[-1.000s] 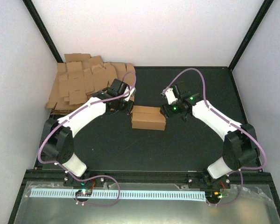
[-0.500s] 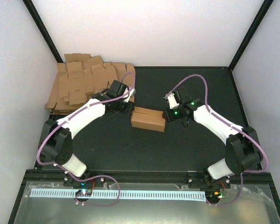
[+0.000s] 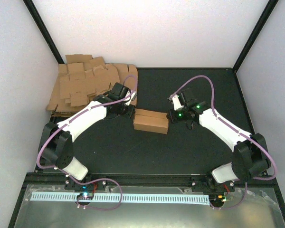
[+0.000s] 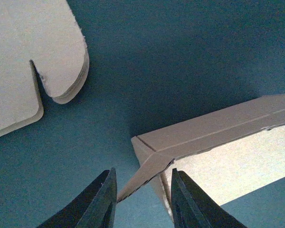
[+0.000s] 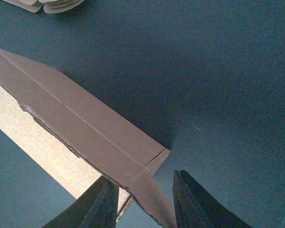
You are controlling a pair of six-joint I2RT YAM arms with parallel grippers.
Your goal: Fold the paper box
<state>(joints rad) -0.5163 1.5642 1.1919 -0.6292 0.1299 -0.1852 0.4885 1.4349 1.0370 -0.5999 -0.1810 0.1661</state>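
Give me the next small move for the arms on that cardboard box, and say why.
Probably nudge the right gripper inward to press the right end flap against the paper box. The box is already formed into an oblong carton, but that flap juts out between the right fingers. The left end flap also sticks out, between the fingers of the left gripper.

Left claw (image 4: 142,173), right claw (image 5: 143,176): both narrowly ajar
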